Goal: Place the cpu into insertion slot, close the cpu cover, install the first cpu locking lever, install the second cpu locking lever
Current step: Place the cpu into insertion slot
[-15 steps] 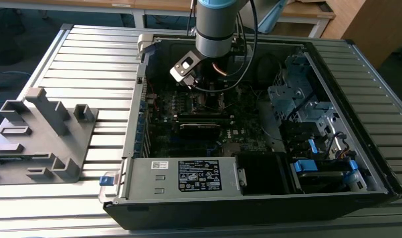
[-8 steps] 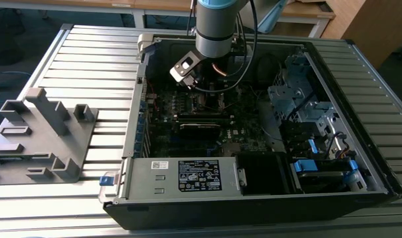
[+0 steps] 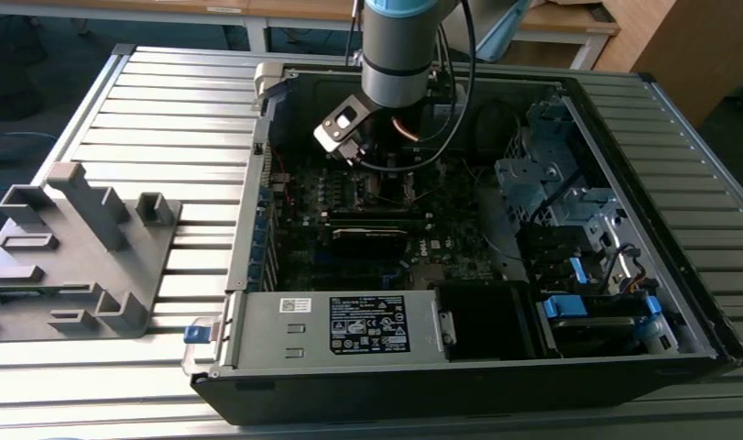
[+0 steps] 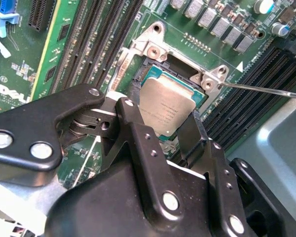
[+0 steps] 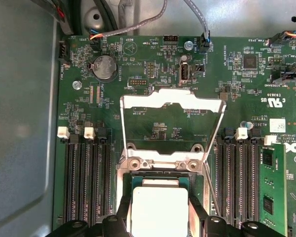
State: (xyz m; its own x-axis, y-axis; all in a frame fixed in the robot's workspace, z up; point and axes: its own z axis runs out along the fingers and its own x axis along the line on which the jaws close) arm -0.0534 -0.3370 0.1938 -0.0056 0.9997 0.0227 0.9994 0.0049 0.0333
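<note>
One gripper [image 4: 159, 113] clasping cpu [image 4: 170, 98] | computer case [image 3: 469, 392] on slatted table [image 3: 163, 101] | wooden furniture [image 3: 682, 41] behind

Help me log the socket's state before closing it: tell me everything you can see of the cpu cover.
The cpu cover is a thin, silvery metal frame around one large square window; in the first wrist view green circuit board shows through it. It is swung open, away from the insertion slot, one end meeting a screwed metal bracket at the slot's edge. Nothing lies on it. The cpu, past that bracket, does not touch it.
</note>
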